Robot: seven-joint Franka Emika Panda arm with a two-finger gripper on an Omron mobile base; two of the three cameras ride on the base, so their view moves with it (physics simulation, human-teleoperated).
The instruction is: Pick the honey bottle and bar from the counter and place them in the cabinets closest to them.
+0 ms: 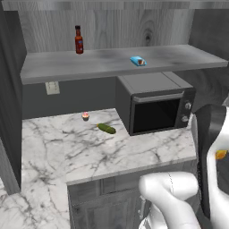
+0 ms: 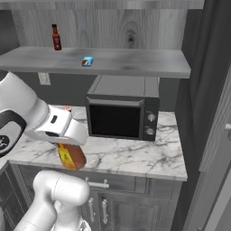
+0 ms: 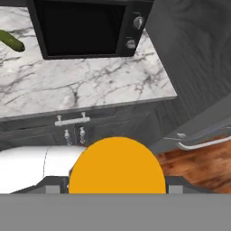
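The honey bottle (image 2: 71, 157), squat and amber, hangs tilted under my gripper (image 2: 66, 149), which is shut on it in front of the counter's (image 2: 135, 158) front edge. In the hand view its yellow-orange cap (image 3: 117, 168) bulges large at the bottom, over the lower doors. A sliver of the honey bottle (image 1: 221, 154) peeks out beside my arm in the left base view. The bar (image 1: 138, 61) (image 2: 87, 61), blue-wrapped, lies flat on the grey shelf of the cabinets (image 1: 67, 65) (image 2: 135, 61) above the microwave.
A black microwave (image 1: 156, 105) (image 2: 122, 113) stands on the counter (image 1: 89, 152). A green pickle (image 1: 106, 129) and a small cupcake (image 1: 85, 116) lie left of it. A dark-red sauce bottle (image 1: 79, 40) (image 2: 56, 37) stands on the shelf. Lower doors with silver handles (image 3: 72, 121) are shut.
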